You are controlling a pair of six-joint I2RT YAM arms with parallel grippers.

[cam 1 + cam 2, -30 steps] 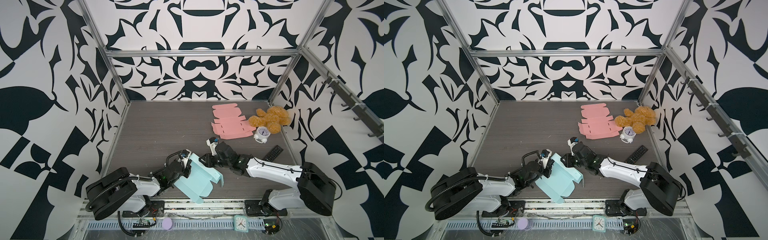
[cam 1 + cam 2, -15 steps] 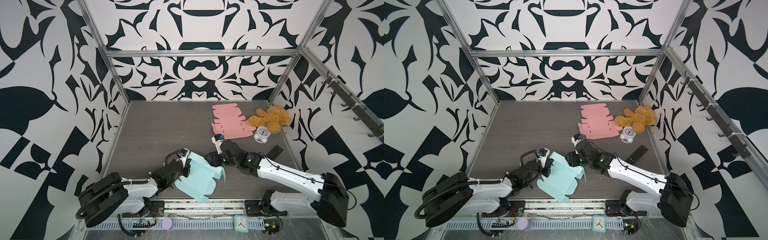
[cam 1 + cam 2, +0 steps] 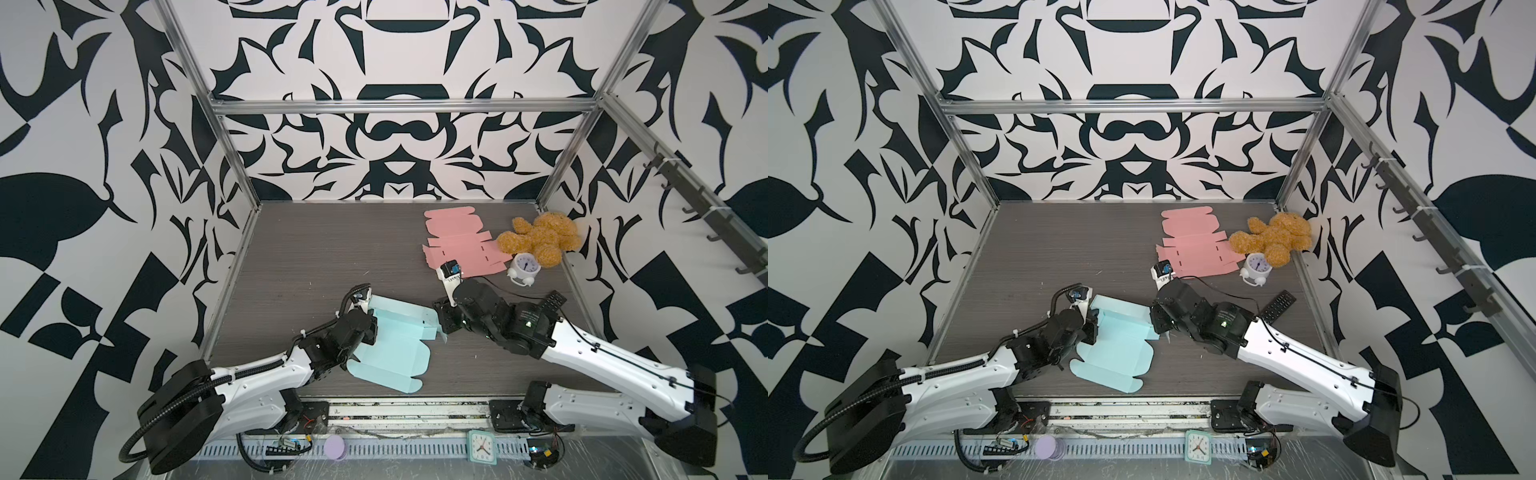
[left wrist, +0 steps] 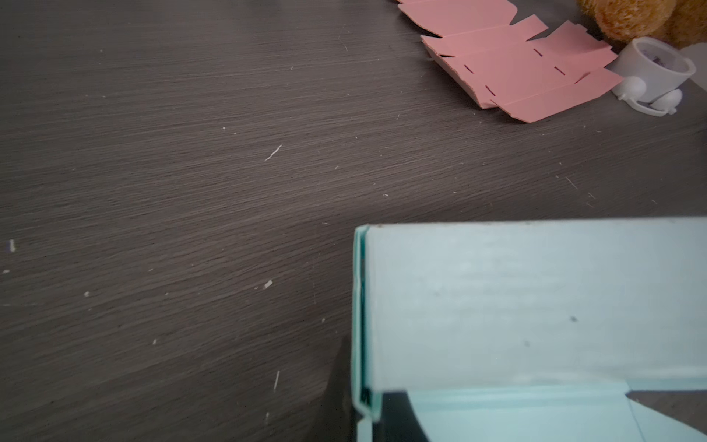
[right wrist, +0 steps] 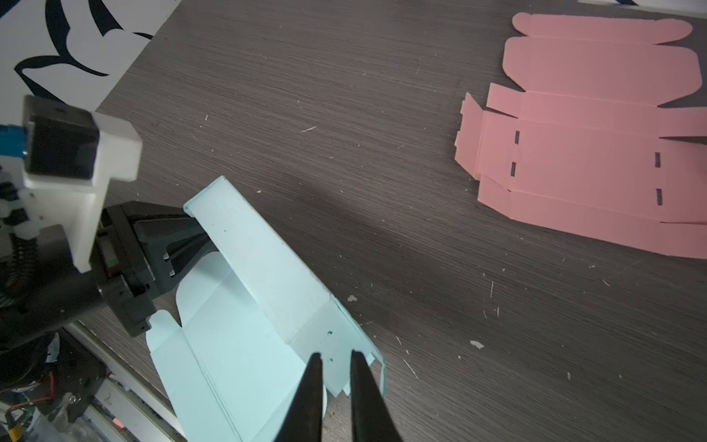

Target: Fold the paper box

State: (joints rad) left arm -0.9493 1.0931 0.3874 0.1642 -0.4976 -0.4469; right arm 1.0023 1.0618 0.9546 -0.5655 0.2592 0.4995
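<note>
A light blue paper box [image 3: 395, 353] [image 3: 1113, 357] lies partly folded near the table's front middle, with one long wall raised. My left gripper [image 3: 371, 326] [image 3: 1093, 328] [image 5: 191, 237] is shut on the left end of that wall; in the left wrist view the doubled wall edge [image 4: 361, 325] runs into my left gripper [image 4: 367, 415]. My right gripper [image 3: 442, 332] [image 3: 1165, 332] [image 5: 336, 358] sits over the flap at the box's right end [image 5: 329, 340]. Its fingers stand a narrow gap apart, and I cannot see whether they pinch the paper.
A flat pink box blank [image 3: 461, 245] lies at the back right, with a brown teddy bear [image 3: 540, 237] and a white alarm clock [image 3: 524, 268] beside it. A black remote [image 3: 550, 301] lies behind my right arm. The side walls stand close.
My right gripper has slid rightward to the box's right end and its jaws have narrowed. Both arms reach farther out. The box lies flatter; the left grip is unchanged.
</note>
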